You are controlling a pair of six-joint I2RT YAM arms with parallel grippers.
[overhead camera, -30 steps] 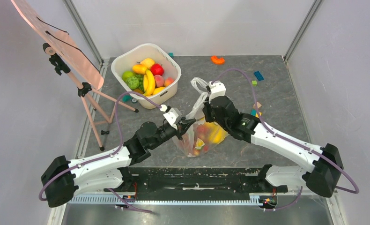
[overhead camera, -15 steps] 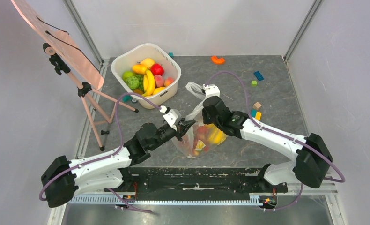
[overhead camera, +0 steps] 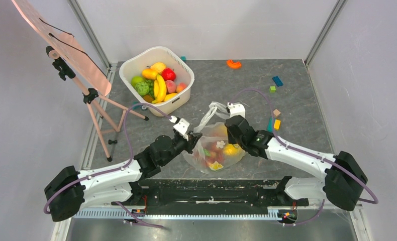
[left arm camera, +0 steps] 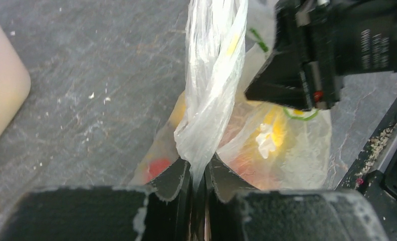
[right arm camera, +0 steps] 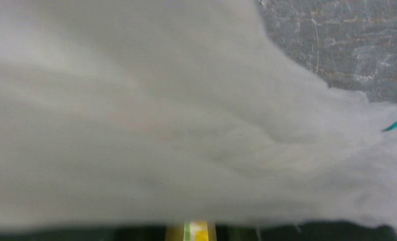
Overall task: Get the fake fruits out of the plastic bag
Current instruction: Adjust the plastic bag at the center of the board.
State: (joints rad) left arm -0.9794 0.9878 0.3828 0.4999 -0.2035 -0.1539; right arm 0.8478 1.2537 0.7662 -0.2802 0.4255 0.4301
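The clear plastic bag (overhead camera: 211, 131) lies on the table between my two arms. Fake fruits show through it, red ones (overhead camera: 217, 145) and a yellow one (overhead camera: 230, 149). My left gripper (overhead camera: 192, 142) is at the bag's left edge. In the left wrist view the left gripper (left arm camera: 199, 173) is shut on a twisted strip of the bag (left arm camera: 211, 85), with a red fruit (left arm camera: 158, 167) and a yellow one (left arm camera: 277, 131) behind the film. My right gripper (overhead camera: 230, 136) rests over the bag's right side. In the right wrist view blurred film (right arm camera: 176, 125) hides its jaws.
A white tub (overhead camera: 172, 104) of other fruit, including bananas, stands at the back left. An easel (overhead camera: 93, 95) with a pink board leans at the left. Small blocks (overhead camera: 277, 123) lie at the right, with an orange piece (overhead camera: 233, 64) and a blue one (overhead camera: 277, 80) farther back.
Both grippers have come down and toward the near edge. The bag has sunk from hanging stretched to lying wider on the table. Its free handle has dropped beside the right gripper.
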